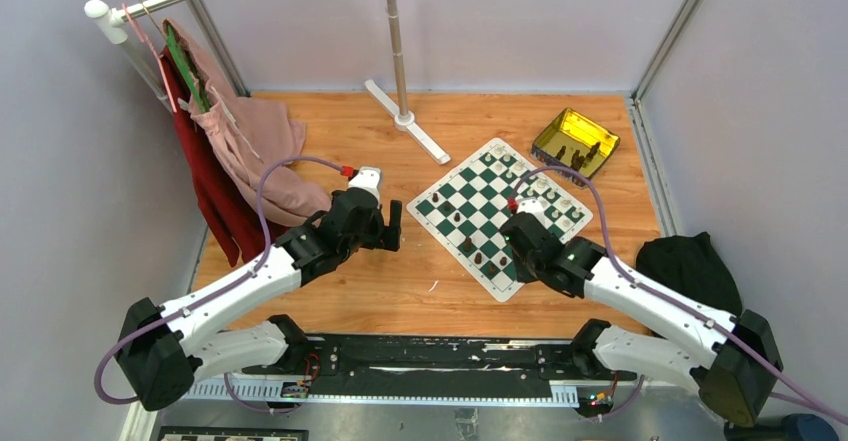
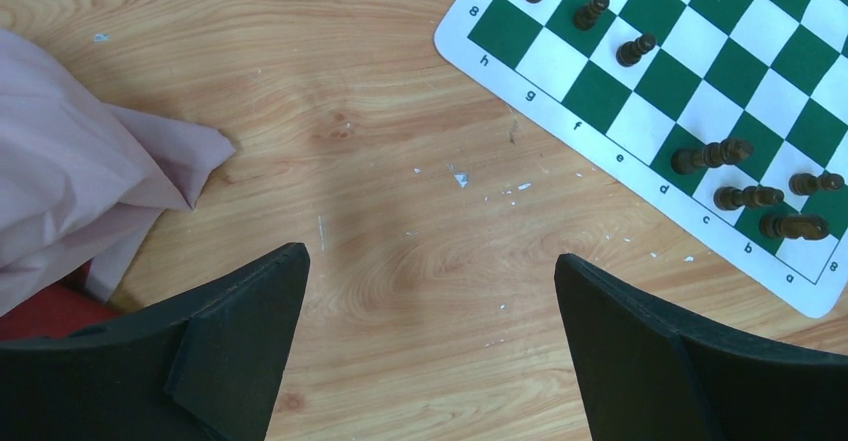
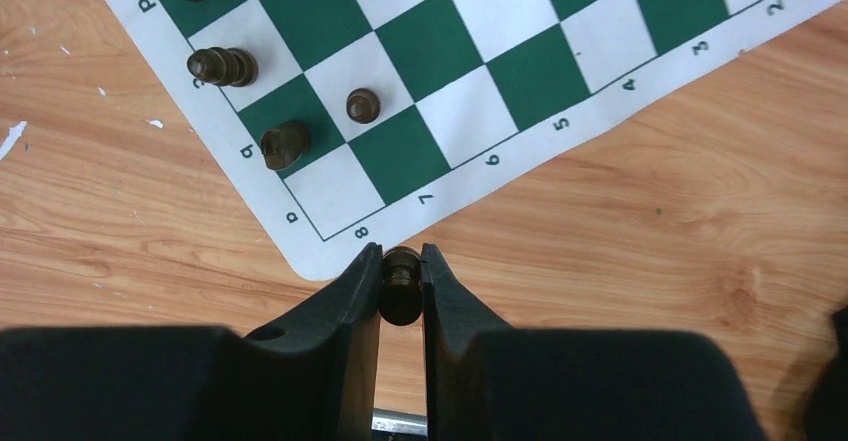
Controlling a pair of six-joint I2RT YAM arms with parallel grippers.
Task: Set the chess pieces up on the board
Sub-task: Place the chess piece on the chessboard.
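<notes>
The right gripper (image 3: 400, 258) was closed almost fully on a small dark brown chess piece (image 3: 401, 286). This turned, rounded figure was pinched between the two black fingers, with its knobbed end showing at their tips. How it was tilted could not be told.

Just ahead of the fingertips lay the rounded corner of the flat green-and-white checked board (image 3: 430, 46), its corner square bare. Further ahead and to the hand's left stood other dark pieces (image 3: 362, 106), close together.

The held piece looked light, hard and smooth, so it might twist or slip in a loose pinch. A hold across its waist seemed best. Its narrow foot would probably tip if it were let go before sitting flat, and the thin mat might shift if it were dragged on.

The left gripper (image 2: 430, 258) was spread wide with nothing in it, over the bare wooden table (image 2: 330, 81). The board's edge was ahead to its right and a pink cloth (image 2: 90, 171) to its left.
</notes>
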